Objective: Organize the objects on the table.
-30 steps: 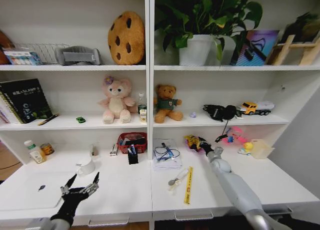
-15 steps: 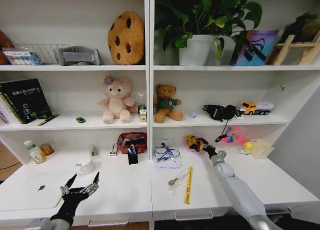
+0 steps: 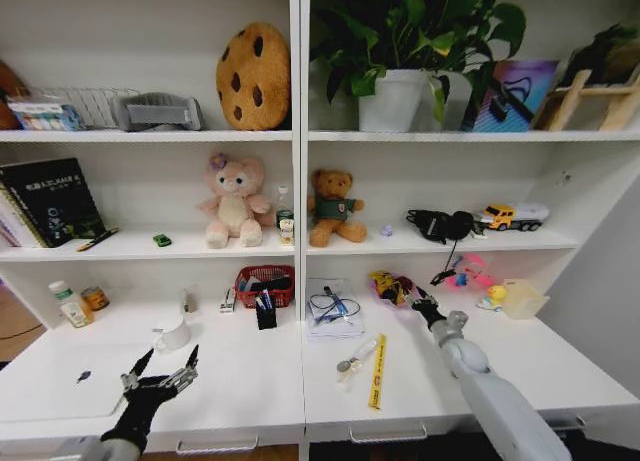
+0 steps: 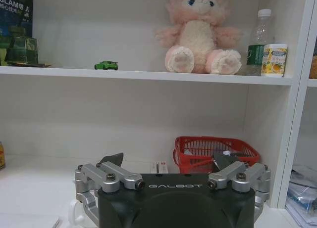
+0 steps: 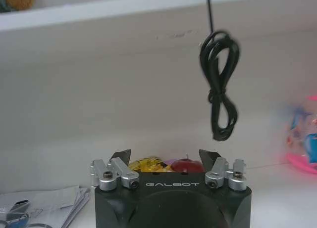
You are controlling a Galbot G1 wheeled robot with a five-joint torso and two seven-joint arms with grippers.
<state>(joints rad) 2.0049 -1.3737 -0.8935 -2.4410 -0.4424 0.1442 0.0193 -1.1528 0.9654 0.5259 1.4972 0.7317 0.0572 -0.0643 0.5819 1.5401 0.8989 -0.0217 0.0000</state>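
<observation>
The bench (image 3: 250, 381) is far from tidy, I judge: my laptop (image 3: 50, 381) lies at its left end, while a yellow ruler (image 3: 378, 371) and loose papers (image 3: 333, 321) clutter the middle. The green toy car (image 4: 106, 65) sits on the shelf. My right gripper (image 3: 418, 299), jaws spread, draws back from the purple bowl of snacks and fruit; my left gripper (image 3: 162, 371) hovers, jaws spread, holding nothing.

white shelf boards (image 3: 150, 245), white back wall (image 3: 150, 21)

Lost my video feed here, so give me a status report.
Right gripper open at the purple bowl of snacks and fruit, back of the table. Left gripper open, parked over the front left. Cable dangling behind the bowl.
</observation>
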